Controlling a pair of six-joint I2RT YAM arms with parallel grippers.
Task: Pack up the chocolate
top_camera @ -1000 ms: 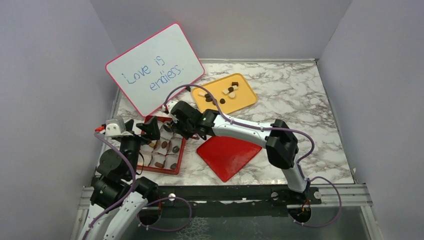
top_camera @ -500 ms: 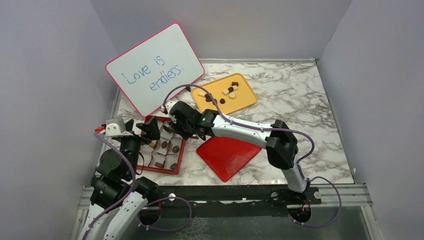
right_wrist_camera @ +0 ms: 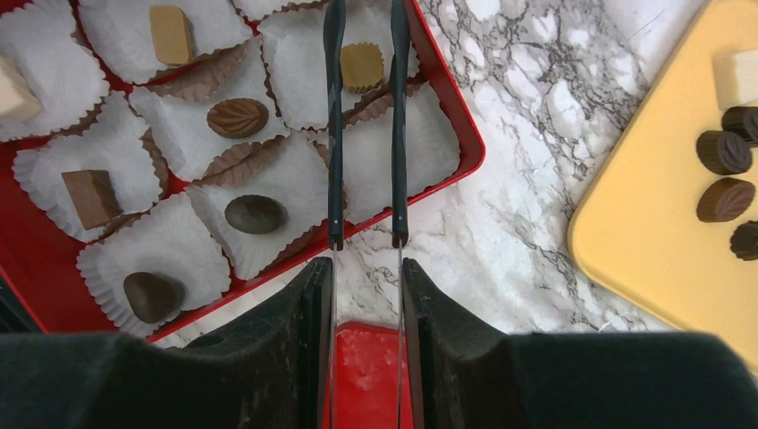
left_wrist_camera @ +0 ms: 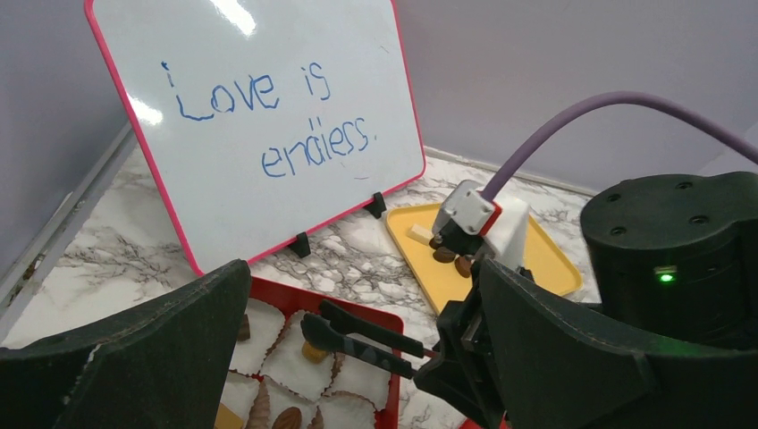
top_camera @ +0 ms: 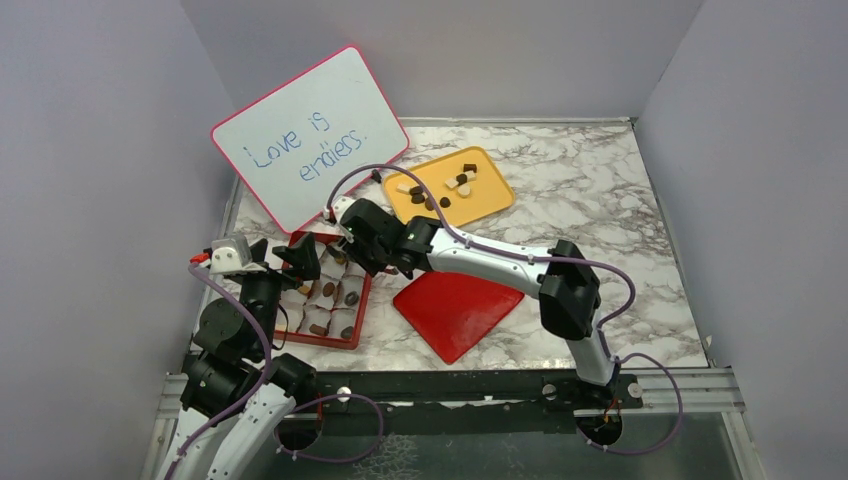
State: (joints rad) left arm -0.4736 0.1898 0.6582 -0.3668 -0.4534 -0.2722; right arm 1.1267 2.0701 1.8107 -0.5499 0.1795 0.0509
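Note:
The chocolate lies in two places. Several pieces (top_camera: pixel 445 186) rest on the yellow tray (top_camera: pixel 490 200), and others sit in white paper cups in the red box (right_wrist_camera: pixel 465 161). My right gripper (right_wrist_camera: pixel 366 268) is shut on black tongs (right_wrist_camera: pixel 335 134). The tong tips stand slightly apart on either side of a tan square chocolate (right_wrist_camera: pixel 362 67) that rests in a cup at the box's far corner. The left wrist view shows the same tongs (left_wrist_camera: pixel 375 344) above that piece (left_wrist_camera: pixel 313 351). My left gripper (left_wrist_camera: pixel 362 277) hangs wide open beside the box, holding nothing.
A red lid (top_camera: pixel 455 310) lies on the marble right of the box. A pink-framed whiteboard (top_camera: pixel 310 135) stands propped behind the box. Grey walls close in the table on three sides. The right arm (top_camera: pixel 500 262) reaches across above the lid.
The right wrist has stayed almost in place over the box's far corner. The left arm has not moved.

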